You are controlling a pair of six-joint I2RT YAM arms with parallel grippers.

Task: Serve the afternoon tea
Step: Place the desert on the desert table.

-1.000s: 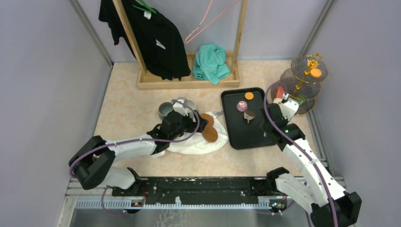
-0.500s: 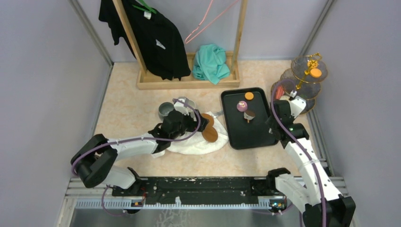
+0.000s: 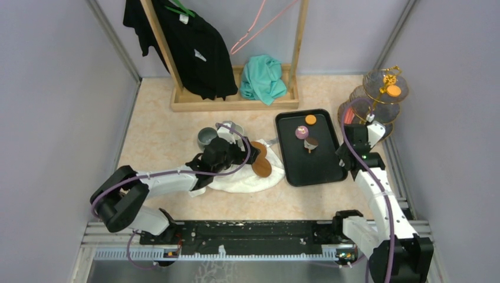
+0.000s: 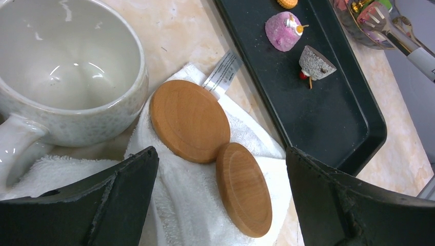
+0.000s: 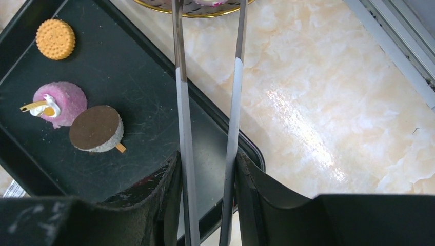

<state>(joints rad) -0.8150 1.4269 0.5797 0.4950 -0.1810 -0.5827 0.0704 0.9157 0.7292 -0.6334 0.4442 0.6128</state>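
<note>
Right wrist view: my right claw (image 5: 208, 166) is half closed around the tongs (image 5: 182, 102), whose arms run straight ahead to the lowest tier of the stand (image 3: 368, 97). Three sweets (image 5: 59, 102) sit on the black tray (image 5: 138, 66), left of the tongs, nearest this arm. My left claw (image 4: 220, 154) gapes empty beside the mug (image 4: 66, 72).

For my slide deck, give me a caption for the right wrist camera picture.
Right gripper holds metal tongs over a black tray with three sweets.
</note>
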